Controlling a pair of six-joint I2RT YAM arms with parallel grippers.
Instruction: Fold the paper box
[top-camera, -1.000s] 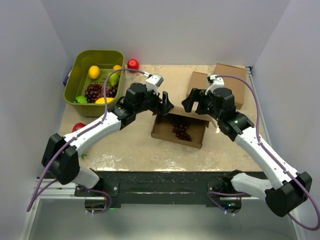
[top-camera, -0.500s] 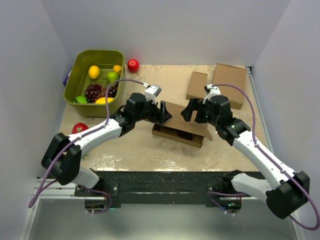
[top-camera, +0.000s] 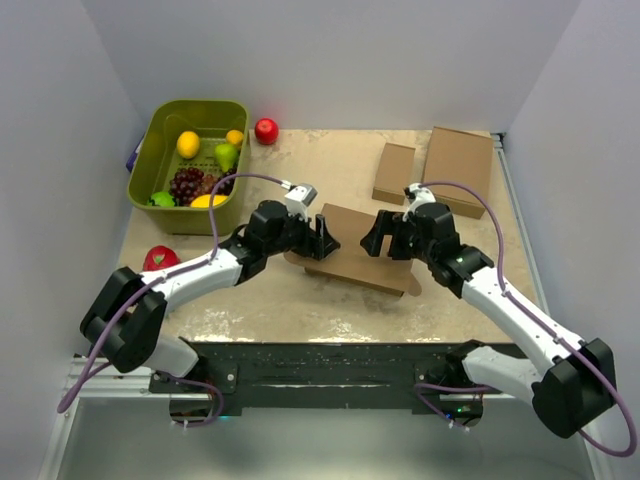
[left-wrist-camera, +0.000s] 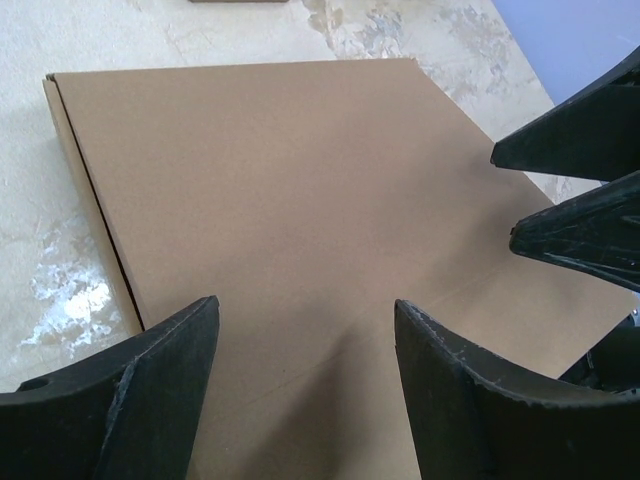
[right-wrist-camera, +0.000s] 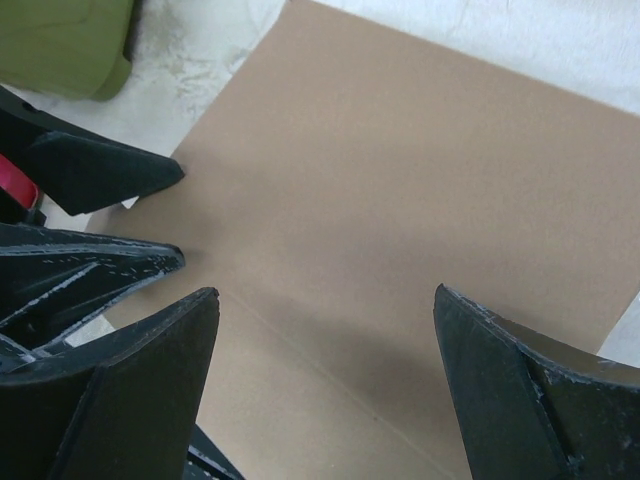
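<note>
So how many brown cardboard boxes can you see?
3. The big paper box lies in the middle, a small narrow box sits behind it, and a medium flat box is right beside that, by the back right corner. None seem hidden.

Left arm (top-camera: 190, 279): white shells, black joints.
Right arm (top-camera: 517, 316): same white-and-black.
Cables (top-camera: 213, 200): purple, one per arm.
Fingers (left-wrist-camera: 150, 390): black wedges, scuffed.

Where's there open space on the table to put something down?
Bare table lies at the far edge between the red apple and the narrow box, and along the near edge in front of the paper box. Crowded: the middle, where the left tool and right tool hang over that box.
</note>
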